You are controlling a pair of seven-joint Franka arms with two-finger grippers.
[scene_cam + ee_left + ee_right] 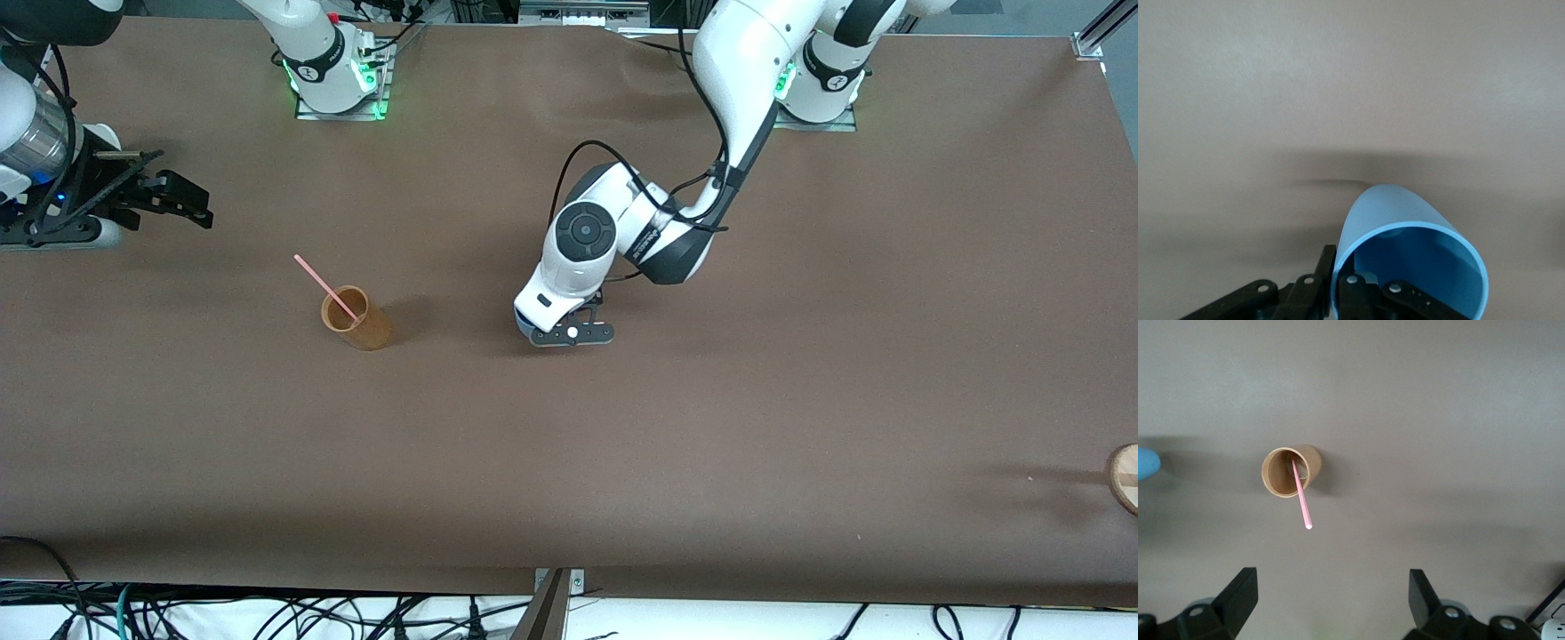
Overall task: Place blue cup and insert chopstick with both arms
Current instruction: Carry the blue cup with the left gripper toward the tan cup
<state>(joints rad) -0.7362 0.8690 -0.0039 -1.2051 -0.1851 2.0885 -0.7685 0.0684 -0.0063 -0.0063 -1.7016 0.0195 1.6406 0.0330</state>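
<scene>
My left gripper (572,335) (1338,275) is shut on the rim of the blue cup (1405,220), one finger inside and one outside. It holds the cup low over the middle of the table. In the front view the hand hides most of the cup. The cup's edge also shows in the right wrist view (1146,464). The pink chopstick (324,286) (1302,503) leans in the tan-brown cup (357,322) (1313,462), which stands toward the right arm's end. My right gripper (182,200) (1331,587) is open and empty, up in the air over the table's right-arm end.
A round wooden piece (1125,476) lies at the table's edge at the left arm's end, near the front camera. Cables hang below the table's near edge.
</scene>
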